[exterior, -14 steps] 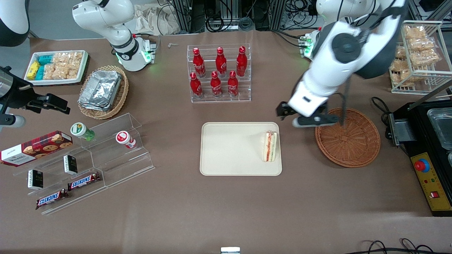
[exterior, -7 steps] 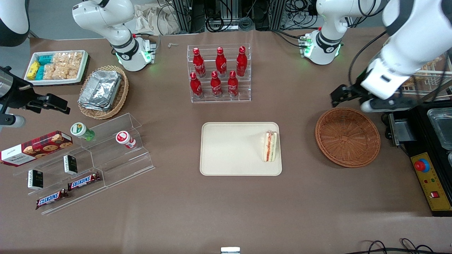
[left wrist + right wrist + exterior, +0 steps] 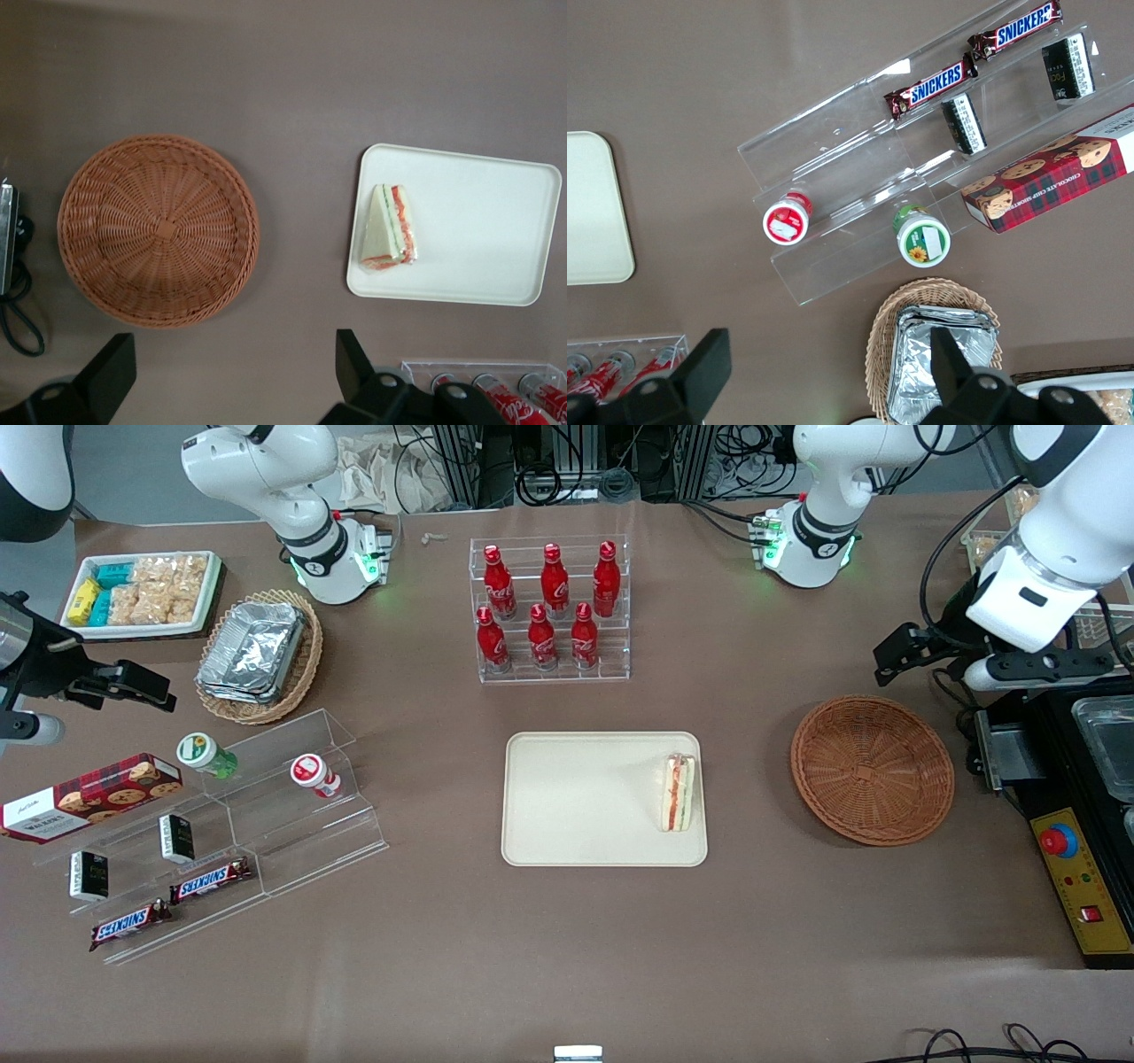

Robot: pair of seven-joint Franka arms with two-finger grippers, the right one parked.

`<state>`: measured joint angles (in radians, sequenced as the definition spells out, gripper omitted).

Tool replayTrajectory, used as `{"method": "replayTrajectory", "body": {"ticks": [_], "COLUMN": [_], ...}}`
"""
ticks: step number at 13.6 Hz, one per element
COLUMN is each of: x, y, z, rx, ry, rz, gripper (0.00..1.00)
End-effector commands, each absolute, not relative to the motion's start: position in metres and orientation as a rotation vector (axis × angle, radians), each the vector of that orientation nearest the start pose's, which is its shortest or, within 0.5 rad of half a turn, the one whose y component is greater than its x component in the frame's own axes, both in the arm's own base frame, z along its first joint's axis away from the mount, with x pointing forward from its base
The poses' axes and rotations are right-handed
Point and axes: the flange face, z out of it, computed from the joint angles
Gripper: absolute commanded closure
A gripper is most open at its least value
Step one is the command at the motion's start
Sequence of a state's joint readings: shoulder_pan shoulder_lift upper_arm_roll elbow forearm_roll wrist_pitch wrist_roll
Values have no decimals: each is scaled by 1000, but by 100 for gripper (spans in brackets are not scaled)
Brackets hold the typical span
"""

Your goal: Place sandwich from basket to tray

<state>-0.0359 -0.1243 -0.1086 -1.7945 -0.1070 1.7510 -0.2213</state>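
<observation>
1. Small triangular sandwich wedge [image 3: 678,793] [image 3: 390,227] of pale white bread in clear wrap, red and green filling along its edge, lies flat in the large cream-beige rectangular tray [image 3: 576,815] [image 3: 496,221], close to the tray's short rim that faces the basket.
2. Round shallow reddish-brown woven wicker basket [image 3: 873,769] [image 3: 158,230] sits on the brown counter [image 3: 567,948] beside the tray, toward the working arm's end; nothing in it.
3. Left arm's gripper [image 3: 921,657] [image 3: 232,376] hangs above the counter, farther from the front camera than the basket and off its rim, near the black machine [image 3: 1076,815] with a red button.
4. Jaws spread wide apart, nothing between them; wrist view shows both dark fingers [image 3: 353,361] with bare counter in the gap.
5. Clear acrylic rack of red cola bottles [image 3: 549,607] [image 3: 496,394] stands farther from the front camera than the tray.
</observation>
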Motion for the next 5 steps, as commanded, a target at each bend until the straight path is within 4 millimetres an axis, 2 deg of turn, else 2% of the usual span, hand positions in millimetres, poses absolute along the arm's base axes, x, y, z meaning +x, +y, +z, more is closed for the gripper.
{"method": "replayTrajectory", "body": {"ticks": [1,2,5], "x": [553,557,555], "y": [-95,-95,-101], "z": [614,613,612], "rx": [-3236,-3234,-3224], "ry": [-118,-110,-83], "rz": [-81,-42,-22], "gripper": [0,0,0]}}
